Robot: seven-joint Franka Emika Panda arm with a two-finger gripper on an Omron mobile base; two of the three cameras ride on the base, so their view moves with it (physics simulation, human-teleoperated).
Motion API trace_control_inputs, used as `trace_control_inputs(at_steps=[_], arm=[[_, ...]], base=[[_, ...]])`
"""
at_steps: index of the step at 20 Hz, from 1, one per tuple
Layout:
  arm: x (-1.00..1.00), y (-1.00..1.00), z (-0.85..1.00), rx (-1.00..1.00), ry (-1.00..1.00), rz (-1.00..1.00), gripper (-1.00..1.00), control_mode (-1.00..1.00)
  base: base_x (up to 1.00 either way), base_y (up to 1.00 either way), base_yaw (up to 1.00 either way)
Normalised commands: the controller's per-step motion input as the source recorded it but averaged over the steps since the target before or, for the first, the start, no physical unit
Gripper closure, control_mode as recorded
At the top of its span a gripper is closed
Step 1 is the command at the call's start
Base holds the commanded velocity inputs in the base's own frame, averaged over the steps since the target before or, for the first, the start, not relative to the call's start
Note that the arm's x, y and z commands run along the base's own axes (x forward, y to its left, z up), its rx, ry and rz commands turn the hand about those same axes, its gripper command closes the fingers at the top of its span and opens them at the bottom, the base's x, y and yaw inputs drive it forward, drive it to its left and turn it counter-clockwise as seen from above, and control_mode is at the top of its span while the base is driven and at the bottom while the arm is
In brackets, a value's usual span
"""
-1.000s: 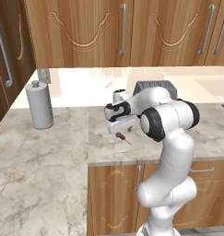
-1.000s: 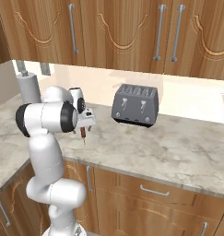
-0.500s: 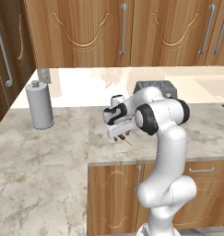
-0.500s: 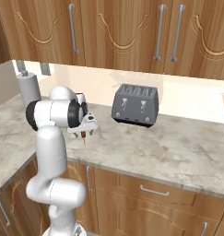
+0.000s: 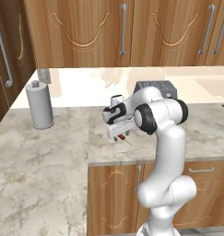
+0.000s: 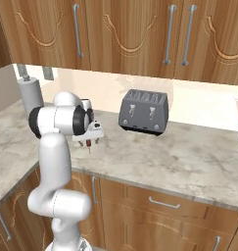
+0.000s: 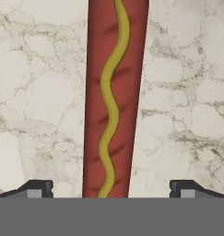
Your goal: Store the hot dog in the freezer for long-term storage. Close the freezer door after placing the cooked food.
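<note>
The hot dog [image 7: 114, 92] is a reddish-brown sausage with a wavy yellow mustard line, lying flat on the marble counter [image 5: 49, 156]. My gripper [image 7: 112, 189] points straight down over it and is open, with one dark fingertip on each side of the sausage and clear gaps between. From the base cameras the gripper [image 5: 119, 136] hangs low over the counter near its front edge, and a bit of the hot dog [image 5: 126, 140] shows beneath it. In the right base view the gripper [image 6: 88, 142] is just above the hot dog [image 6: 89, 146]. The freezer and its door are out of view.
A dark grey toaster [image 6: 142, 112] stands behind and to the right of the hand, near the wall. A grey cylindrical canister [image 5: 39, 105] stands at the back left. Wooden wall cabinets [image 5: 122, 32] hang above, and the counter's front edge [image 5: 132, 161] runs just below the gripper.
The hand has come down a little closer over the hot dog and the elbow has shifted. The jaws have stayed open, and the hot dog has not moved.
</note>
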Motion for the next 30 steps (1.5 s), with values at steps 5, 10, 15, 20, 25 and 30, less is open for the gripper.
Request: trace_control_inputs(at_steps=[5, 10, 15, 20, 25, 30], arm=[[0.0, 0.0, -0.28, 0.02, 0.0, 0.0, -1.0, -1.0], [0.0, 0.0, -0.29, 0.03, 0.0, 0.0, 1.0, -1.0], [0.0, 0.0, -0.16, 0.01, 0.0, 0.0, 1.0, -1.0], [0.06, 0.06, -0.02, 0.0, 0.0, 0.0, 1.0, -1.0], [-0.1, 0.03, 0.04, 0.0, 0.0, -0.23, 1.0, -1.0], [-0.45, 0.01, 0.32, 0.0, -0.04, -0.35, 1.0, -1.0]], base=[[0.0, 0.0, 0.0], [0.0, 0.0, 0.0], [0.0, 0.0, 0.0], [0.0, 0.0, 0.0], [0.0, 0.0, 0.0], [0.0, 0.0, 0.0]])
